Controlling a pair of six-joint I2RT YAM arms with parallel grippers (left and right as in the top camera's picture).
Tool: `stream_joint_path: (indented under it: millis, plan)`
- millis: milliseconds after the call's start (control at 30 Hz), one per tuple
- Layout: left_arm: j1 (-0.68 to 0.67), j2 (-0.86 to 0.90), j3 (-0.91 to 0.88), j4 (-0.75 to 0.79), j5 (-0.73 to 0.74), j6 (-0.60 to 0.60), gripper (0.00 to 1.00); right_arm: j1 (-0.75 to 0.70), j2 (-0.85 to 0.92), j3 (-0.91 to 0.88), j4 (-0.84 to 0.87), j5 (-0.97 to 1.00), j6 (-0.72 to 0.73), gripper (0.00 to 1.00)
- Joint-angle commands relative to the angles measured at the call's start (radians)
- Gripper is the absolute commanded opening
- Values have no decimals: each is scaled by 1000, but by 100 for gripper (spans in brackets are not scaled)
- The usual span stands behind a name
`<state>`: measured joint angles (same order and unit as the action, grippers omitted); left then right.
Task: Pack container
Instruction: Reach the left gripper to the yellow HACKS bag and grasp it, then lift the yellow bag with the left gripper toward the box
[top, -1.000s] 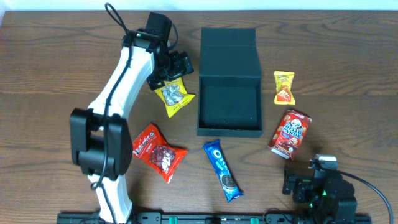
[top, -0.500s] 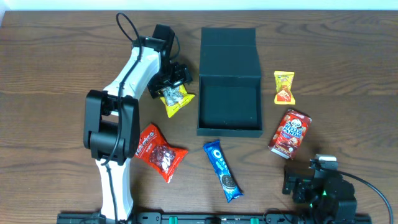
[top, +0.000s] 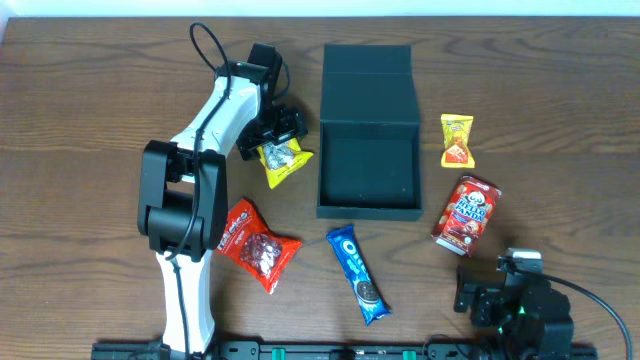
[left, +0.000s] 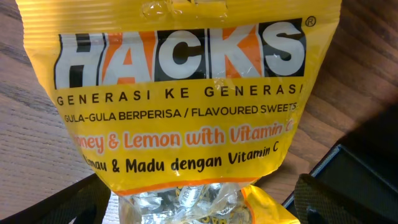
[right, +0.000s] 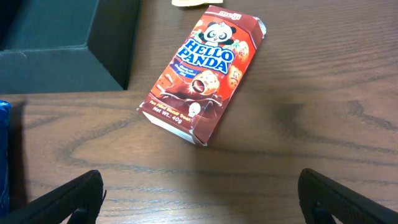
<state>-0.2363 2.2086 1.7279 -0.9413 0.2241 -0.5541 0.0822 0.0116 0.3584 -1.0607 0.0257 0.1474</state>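
The container (top: 368, 207) is a dark teal-black box lying open at the table's middle back, with its lid (top: 367, 85) flat behind it and nothing inside. Its corner shows in the right wrist view (right: 68, 37). A yellow Hacks sweets packet (top: 287, 165) lies just left of the container. My left gripper (top: 275, 132) is down over the packet's top end. In the left wrist view the packet (left: 186, 93) fills the frame, and the gripper (left: 199, 208) is open with a finger on either side of it. My right gripper (right: 199, 205) is open and empty at the front right (top: 497, 300).
A red snack packet (top: 255, 243) lies front left and a blue Oreo pack (top: 358, 273) lies in front of the container. A Hello Panda box (top: 466, 212) (right: 202, 68) and a small yellow packet (top: 457, 139) lie right of the container.
My left arm has swung in and lowered its gripper onto the yellow packet, which has not moved. The right arm has not moved.
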Motion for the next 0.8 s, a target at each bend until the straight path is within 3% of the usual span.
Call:
stream_joint_path:
  millis: [0, 200, 267, 600, 767]
  plan:
    - [-3, 24, 0, -5, -26, -11, 95, -7, -5, -3, -5, 0, -14, 99]
    - [-22, 43, -1, -5, -52, -11, 96, -7, -5, -3, -5, 0, -14, 99]
    - [-26, 43, -1, -3, -64, -11, 100, -7, -5, -3, -5, 0, -14, 99]
    - [-27, 43, -1, -4, -79, -7, 72, -7, -5, -3, -5, 0, -14, 99]
    - [-27, 43, -1, -4, -81, -7, 66, -7, -5, -3, -5, 0, -14, 99]
